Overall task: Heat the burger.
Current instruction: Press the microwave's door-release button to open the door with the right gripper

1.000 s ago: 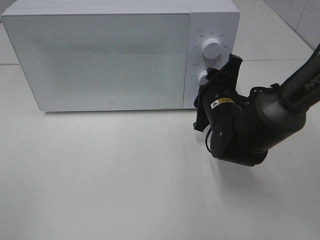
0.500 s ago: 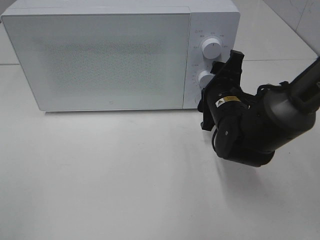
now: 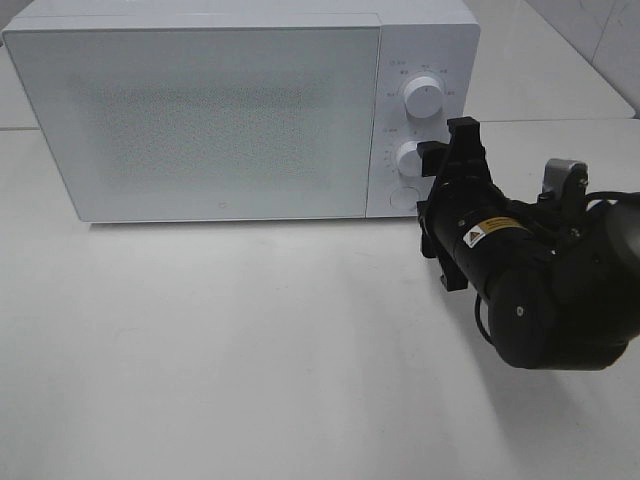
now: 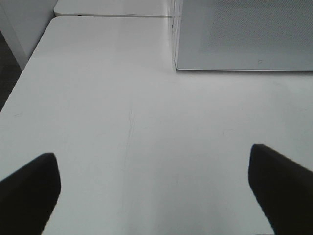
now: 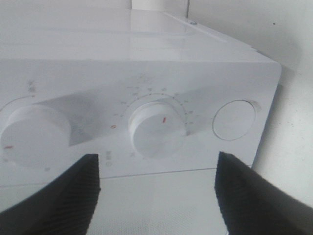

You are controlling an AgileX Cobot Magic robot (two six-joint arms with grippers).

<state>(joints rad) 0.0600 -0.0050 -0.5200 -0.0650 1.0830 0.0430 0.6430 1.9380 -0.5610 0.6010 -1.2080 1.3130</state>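
a boxy white microwave (image 3: 220,120) with smooth, faintly glossy walls stands along the far edge of the matte white worktop (image 3: 250,340). its flat door (image 3: 200,110) is shut and covered by a fine dotted grey screen. the control strip beside the door carries 2 round white dials, an upper dial (image 3: 421,97) and a lower dial (image 3: 408,158), with a flat round button (image 3: 403,197) under them.

the right gripper (image 3: 447,140), black and blocky on a thick rounded wrist, points at the control strip. its 2 ribbed fingers are spread apart and grasp nothing. they frame the lower dial and stop just short of it.

the left gripper (image 4: 151,156) is spread wide and empty above bare worktop.

only the right wrist view shows the red pointer mark and the ring of tick marks on the lower dial. only the left wrist view shows the left gripper, plus faint scratches on the worktop. the high view alone shows the whole microwave.

the burger shows in no view, so i cannot tell where it is.
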